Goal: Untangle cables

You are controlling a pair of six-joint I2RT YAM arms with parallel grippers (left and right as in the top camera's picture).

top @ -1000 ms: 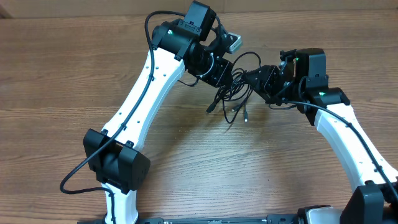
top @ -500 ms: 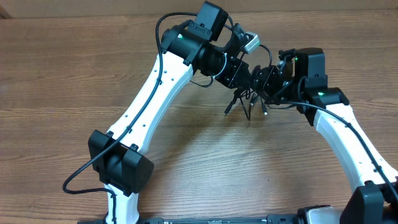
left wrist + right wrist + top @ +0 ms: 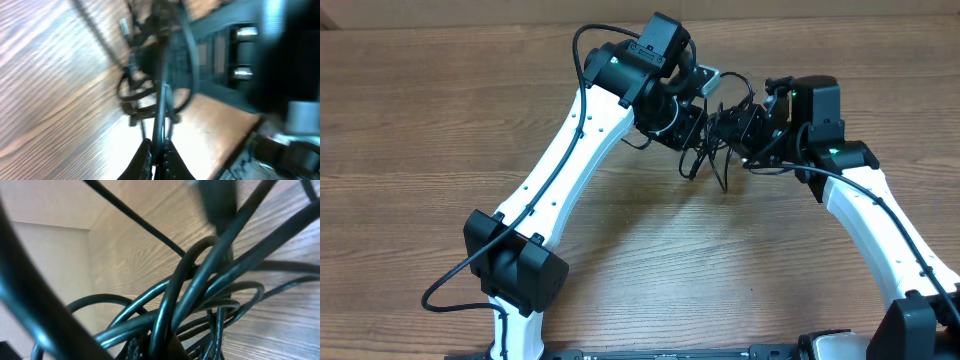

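Surface: bare wood-grain table (image 3: 430,110), with a pale strip along the top edge of the overhead frame.
Cables: one black knot of cables (image 3: 717,152) sits at upper centre, strung between the two claws and apparently lifted off the wood. Its plug tips (image 3: 689,175) dangle just below.
Left gripper: the left gripper (image 3: 159,150) is clenched on a single strand, which runs from between its fingers up into the loops.
Right gripper: the right gripper (image 3: 738,130) is clenched. Its wrist view is filled with loops converging at the bottom edge, so it probably pinches a strand of the bundle; I cannot tell which.
Step in hand: probably drawing the knot apart between the two grips.
Doing it well: pull slowly in opposite directions, left claw toward upper left and right claw toward the right. Watch whether the loops slide or cinch. If they tighten, stop and regrip nearer a loose end.
In the way: the wrists are nearly touching, which leaves little working room.
Snag risk: the thick arm wire (image 3: 576,50) loops close to the tangle.
View limits: the left wrist view is blurred, so crossings cannot be read there.
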